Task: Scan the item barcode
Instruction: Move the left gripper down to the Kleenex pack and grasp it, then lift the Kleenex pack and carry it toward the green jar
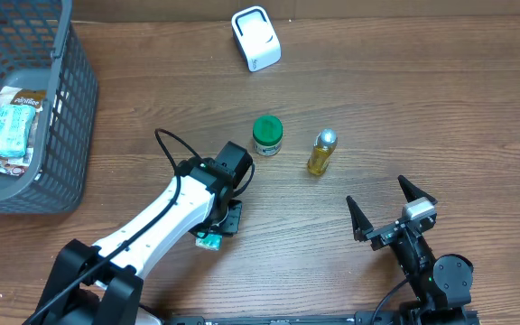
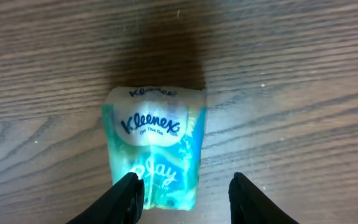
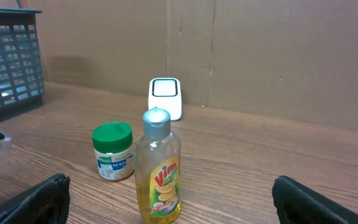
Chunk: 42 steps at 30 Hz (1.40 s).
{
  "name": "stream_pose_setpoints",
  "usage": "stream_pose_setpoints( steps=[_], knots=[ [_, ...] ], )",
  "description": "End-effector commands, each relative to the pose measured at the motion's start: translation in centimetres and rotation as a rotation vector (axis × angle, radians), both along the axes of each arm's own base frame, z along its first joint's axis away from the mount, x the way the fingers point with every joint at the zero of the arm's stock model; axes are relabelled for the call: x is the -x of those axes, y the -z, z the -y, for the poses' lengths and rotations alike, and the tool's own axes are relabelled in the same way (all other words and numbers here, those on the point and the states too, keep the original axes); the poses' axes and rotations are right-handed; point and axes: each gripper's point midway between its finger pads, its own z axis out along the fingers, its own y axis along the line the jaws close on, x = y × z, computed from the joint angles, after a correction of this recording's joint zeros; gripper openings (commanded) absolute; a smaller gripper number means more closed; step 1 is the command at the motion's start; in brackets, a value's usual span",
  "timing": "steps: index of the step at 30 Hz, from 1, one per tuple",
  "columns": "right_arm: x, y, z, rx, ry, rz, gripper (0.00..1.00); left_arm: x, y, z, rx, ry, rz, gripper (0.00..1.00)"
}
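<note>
Basket (image 1: 75, 99) at the table's (image 1: 422, 90) left edge holding snack packets (image 1: 12, 126), my left gripper (image 2: 185, 180) loosely parted above tissue pack (image 2: 154, 143), right gripper (image 1: 376, 190) spread wide

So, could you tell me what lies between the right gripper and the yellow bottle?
Only bare table between right gripper and yellow bottle, per the overhead view.

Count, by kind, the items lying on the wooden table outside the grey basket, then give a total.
White box-shaped scanner: 1
White jar with green lid: 1
Yellow plastic bottle with silver cap: 1
Teal Kleenex tissue pack: 1
Total: 4
</note>
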Motion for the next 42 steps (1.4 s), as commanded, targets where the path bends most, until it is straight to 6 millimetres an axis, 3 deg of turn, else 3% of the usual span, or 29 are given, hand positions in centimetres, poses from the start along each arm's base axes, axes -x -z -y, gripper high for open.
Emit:
stream_pose_setpoints(
  steps=[1,13,21,38,42],
  knots=[
    [-0.1,0.2,0.2,0.004,0.014,0.007,1.00,0.9,1.4,-0.2,-0.001,-0.026,-0.021,0.42],
    [-0.1,0.2,0.2,0.004,0.014,0.007,1.00,0.4,1.9,-0.7,-0.031,-0.042,0.018,0.42],
    [-0.1,0.2,0.2,0.004,0.014,0.007,1.00,0.6,2.0,0.4,-0.027,-0.003,0.039,0.43],
    [-0.1,0.2,0.2,0.004,0.014,0.007,1.00,0.9,2.7,-0.7,-0.111,-0.014,0.082,0.47],
    [-0.1,0.2,0.2,0.004,0.014,0.007,1.00,1.2,3.6,-0.9,-0.105,-0.015,0.084,0.37]
  ],
)
